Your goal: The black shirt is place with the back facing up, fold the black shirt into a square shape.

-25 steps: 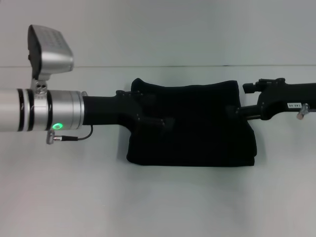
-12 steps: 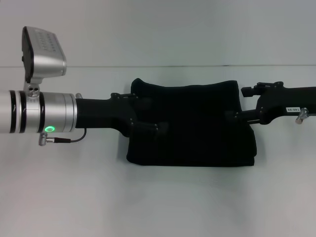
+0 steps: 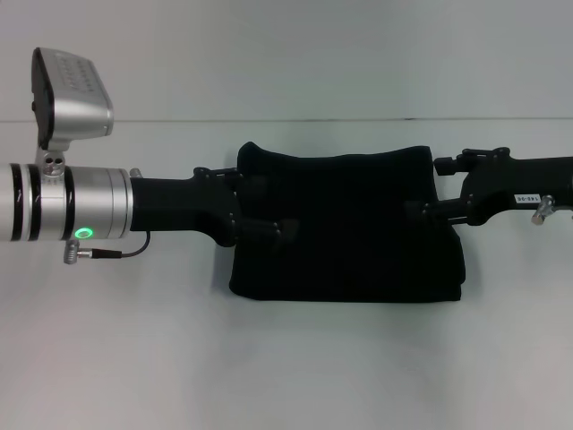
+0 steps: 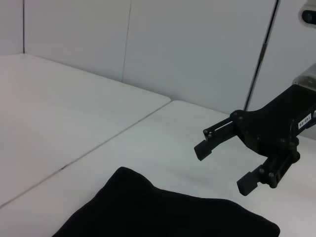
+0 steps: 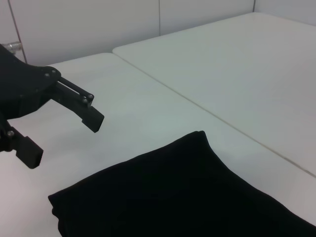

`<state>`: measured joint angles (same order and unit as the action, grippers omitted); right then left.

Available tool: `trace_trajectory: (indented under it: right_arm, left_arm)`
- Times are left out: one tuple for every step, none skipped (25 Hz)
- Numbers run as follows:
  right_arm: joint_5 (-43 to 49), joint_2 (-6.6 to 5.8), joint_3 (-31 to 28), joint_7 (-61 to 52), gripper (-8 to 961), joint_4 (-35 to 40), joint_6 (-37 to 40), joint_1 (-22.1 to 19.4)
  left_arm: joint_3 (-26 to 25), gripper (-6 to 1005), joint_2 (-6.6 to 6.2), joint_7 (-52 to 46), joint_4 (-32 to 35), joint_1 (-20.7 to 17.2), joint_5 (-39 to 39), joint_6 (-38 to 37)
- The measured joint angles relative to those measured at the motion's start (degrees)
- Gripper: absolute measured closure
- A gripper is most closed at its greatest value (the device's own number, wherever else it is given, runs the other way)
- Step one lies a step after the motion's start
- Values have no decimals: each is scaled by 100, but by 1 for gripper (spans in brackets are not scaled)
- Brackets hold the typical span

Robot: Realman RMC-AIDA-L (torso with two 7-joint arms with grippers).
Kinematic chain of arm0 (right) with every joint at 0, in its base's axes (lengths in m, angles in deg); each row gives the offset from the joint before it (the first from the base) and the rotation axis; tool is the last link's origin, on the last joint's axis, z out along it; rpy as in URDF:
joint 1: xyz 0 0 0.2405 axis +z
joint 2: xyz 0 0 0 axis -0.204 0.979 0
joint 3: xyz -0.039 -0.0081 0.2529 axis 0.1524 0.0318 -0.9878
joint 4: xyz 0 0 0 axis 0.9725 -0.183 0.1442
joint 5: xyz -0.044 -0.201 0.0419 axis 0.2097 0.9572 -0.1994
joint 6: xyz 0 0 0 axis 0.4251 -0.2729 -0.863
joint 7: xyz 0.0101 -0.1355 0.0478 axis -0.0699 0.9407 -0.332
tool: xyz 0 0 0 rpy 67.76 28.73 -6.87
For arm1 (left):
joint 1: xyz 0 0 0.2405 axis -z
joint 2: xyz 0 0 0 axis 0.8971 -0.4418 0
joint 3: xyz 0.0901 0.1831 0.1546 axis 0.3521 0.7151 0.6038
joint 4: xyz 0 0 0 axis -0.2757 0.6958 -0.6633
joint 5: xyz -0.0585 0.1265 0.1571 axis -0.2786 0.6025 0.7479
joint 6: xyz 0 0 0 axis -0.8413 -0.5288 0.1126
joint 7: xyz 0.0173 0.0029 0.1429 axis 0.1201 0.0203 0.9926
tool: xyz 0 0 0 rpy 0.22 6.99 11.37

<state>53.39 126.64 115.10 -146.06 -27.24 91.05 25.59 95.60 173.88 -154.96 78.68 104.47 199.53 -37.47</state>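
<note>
Head view: the folded shirt lies mid-table, long axis left-right, between the left gripper and right gripper, each with fingers apart over its own end.

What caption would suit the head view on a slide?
Both open grippers, left and right, hover over the folded black shirt on a white table.

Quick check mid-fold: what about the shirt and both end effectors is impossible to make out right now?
- Open left end effector and open right end effector at the black shirt: the head view's black-on-black hides any contact.
- Part of the shirt's left edge: covered by the left arm, head view.
- Much of the shirt: cut off by the frame edge, both wrist views.
</note>
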Motion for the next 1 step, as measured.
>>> trace_trajectory:
  right_arm:
    - [0,1,0,-3,22,0,1,3]
  left_arm:
    - [0,80,0,1,0,0,0,-1]
